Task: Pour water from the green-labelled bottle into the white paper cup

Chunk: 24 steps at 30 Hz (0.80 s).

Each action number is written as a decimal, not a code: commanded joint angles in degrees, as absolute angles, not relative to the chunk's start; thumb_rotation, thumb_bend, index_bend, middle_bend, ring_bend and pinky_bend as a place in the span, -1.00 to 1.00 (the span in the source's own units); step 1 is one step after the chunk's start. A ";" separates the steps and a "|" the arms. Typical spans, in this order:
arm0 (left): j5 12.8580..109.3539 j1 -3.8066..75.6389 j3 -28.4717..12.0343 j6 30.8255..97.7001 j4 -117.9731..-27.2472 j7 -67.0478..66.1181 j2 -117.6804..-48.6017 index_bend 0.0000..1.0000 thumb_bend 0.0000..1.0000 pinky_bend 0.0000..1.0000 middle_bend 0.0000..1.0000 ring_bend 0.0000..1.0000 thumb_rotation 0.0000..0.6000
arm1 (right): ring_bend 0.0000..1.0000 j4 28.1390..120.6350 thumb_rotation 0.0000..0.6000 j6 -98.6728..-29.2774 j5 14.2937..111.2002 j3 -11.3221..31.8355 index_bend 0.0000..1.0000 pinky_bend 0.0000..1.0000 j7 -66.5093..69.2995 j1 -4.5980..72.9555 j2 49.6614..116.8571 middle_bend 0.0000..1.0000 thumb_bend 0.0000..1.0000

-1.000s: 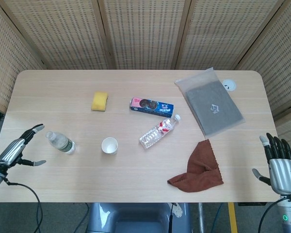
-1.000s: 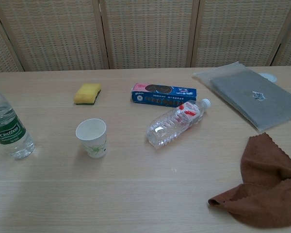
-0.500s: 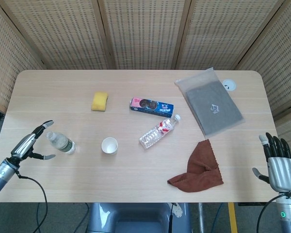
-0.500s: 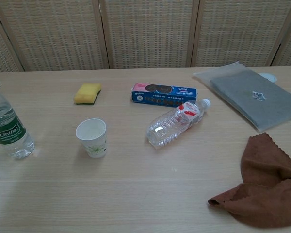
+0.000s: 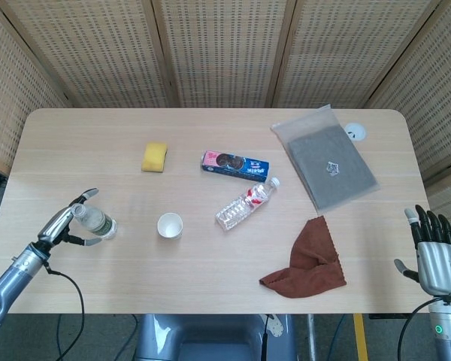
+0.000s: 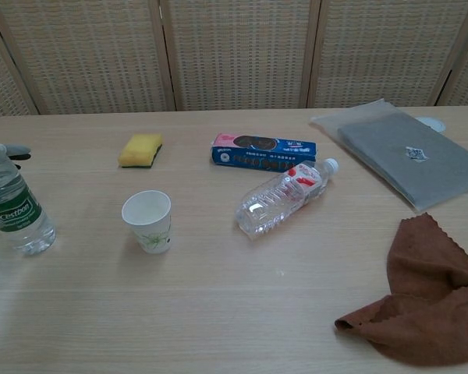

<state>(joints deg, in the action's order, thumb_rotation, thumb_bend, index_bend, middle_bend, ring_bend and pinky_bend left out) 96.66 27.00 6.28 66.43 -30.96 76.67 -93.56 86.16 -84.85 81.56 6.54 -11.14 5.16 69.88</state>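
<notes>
Green-labelled bottle (image 5: 95, 221) stands upright near the left edge of the counter (image 5: 210, 278), cap on. Left hand (image 5: 66, 224) is right at it from the outer side: fingers spread, one reaching past the cap, another low beside the bottle body. Can't confirm contact from the head view; in the chest view only fingertips (image 6: 8, 149) show at the frame edge by the bottle's shoulder. Nothing gripped, as far as I can tell.

White paper cup (image 5: 169, 225) sits upright, mouth up, just to the right of the bottle, clear gap between them. So the line is hand → bottle → cup, all roughly along one left-to-right line.

Right hand (image 5: 436, 259) is off the far right edge, fingers apart, empty, well away from both. Left is clearly the arm for this.

My read: bottle axis is vertical, so a side wrap fits. Nothing poured yet. The red-labelled bottle (image 5: 246, 204) lying on its side is a decoy.
</notes>
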 commanded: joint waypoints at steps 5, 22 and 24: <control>95.28 27.54 5.78 65.87 -27.55 79.96 -96.75 -1.00 -1.00 -1.00 -1.00 -1.00 1.00 | -1.00 85.66 1.00 -84.09 80.66 6.68 -1.00 -1.00 -11.75 5.45 70.26 -1.00 -1.00; 95.55 28.52 7.43 64.25 -24.58 83.27 -99.35 -0.71 -0.83 -0.82 -0.77 -0.88 1.00 | -1.00 85.06 1.00 -83.39 79.84 6.67 -1.00 -1.00 -12.28 5.77 70.79 -1.00 -1.00; 95.57 28.56 7.62 64.10 -24.08 83.11 -99.76 -0.63 -0.80 -0.79 -0.74 -0.84 1.00 | -1.00 84.97 1.00 -83.35 79.77 6.66 -1.00 -1.00 -12.27 5.79 70.83 -1.00 -1.00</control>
